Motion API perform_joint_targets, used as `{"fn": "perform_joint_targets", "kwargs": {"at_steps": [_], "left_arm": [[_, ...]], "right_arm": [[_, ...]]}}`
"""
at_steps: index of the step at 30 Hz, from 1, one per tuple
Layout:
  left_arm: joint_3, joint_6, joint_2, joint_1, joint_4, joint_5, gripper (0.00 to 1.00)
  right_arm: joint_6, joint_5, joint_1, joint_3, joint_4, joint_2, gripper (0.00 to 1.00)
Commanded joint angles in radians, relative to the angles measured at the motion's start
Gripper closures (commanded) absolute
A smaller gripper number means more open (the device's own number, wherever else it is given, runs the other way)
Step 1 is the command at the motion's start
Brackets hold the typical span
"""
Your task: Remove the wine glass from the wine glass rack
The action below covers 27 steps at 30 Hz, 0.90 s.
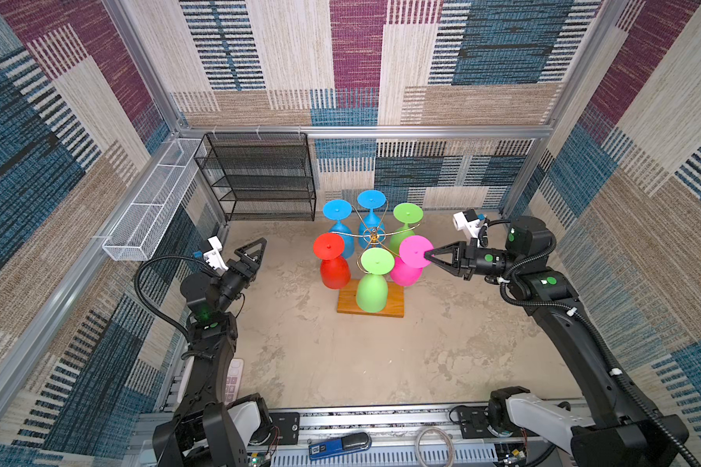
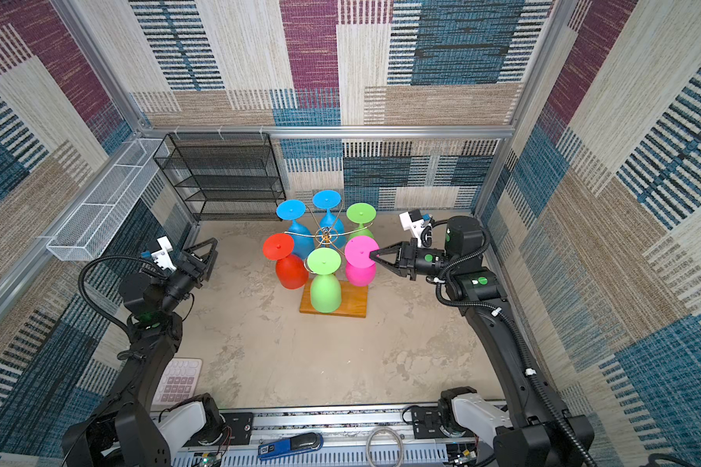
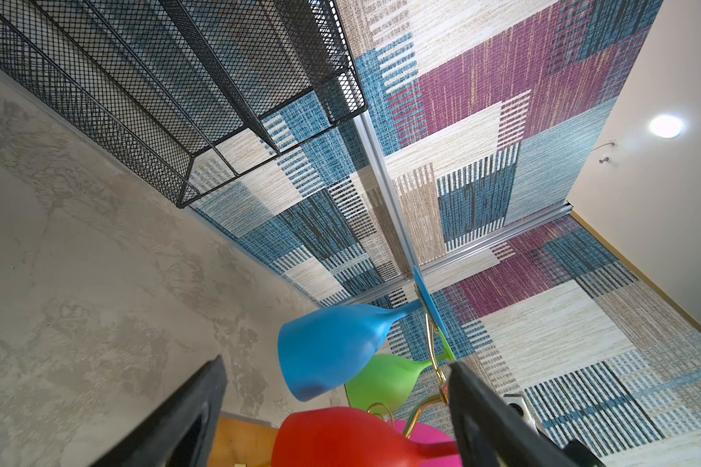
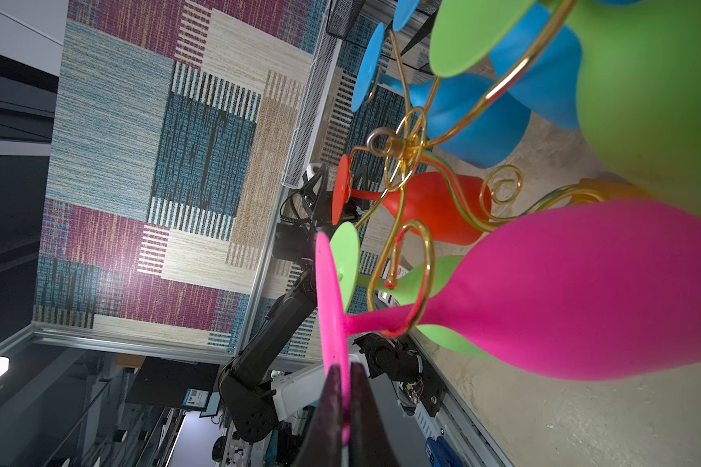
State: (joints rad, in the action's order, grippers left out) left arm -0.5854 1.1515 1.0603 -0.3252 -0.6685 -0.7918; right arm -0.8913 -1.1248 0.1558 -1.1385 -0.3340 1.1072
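Note:
The wine glass rack point(image 1: 373, 236), gold wire on an orange-brown wooden base point(image 1: 395, 301), stands mid-table in both top views. Several coloured glasses hang on it upside down. The pink wine glass point(image 1: 415, 250) hangs on the right-hand arm, its stem inside the gold scroll point(image 4: 417, 283). My right gripper point(image 1: 426, 255) is shut on the rim of this glass's flat foot point(image 4: 332, 307). The fingertips point(image 4: 356, 376) pinch the pink disc edge-on. My left gripper point(image 1: 255, 246) is open to the left of the red glass point(image 1: 334, 273), apart from it and holding nothing.
A black mesh shelf unit point(image 1: 259, 178) stands at the back left. A long white mesh basket point(image 1: 154, 202) hangs on the left wall. Blue glasses point(image 1: 371, 202) and green ones point(image 1: 375, 291) crowd the pink one. A pink keypad point(image 2: 177, 380) lies by the left arm's base.

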Motion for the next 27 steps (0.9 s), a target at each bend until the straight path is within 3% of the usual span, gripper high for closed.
{"fn": "perform_joint_targets", "kwargs": {"at_steps": [1,27], "left_arm": [[-0.001,0.019,0.003,-0.003,-0.058,-0.006,0.12],[0.010,0.066,0.024,-0.012,-0.112,-0.016,0.12]], "right_arm": [[0.023,-0.015,0.001,-0.004,0.010,0.009,1.00],[0.084,-0.036,0.001,-0.041,-0.022,0.020,1.00]]}}
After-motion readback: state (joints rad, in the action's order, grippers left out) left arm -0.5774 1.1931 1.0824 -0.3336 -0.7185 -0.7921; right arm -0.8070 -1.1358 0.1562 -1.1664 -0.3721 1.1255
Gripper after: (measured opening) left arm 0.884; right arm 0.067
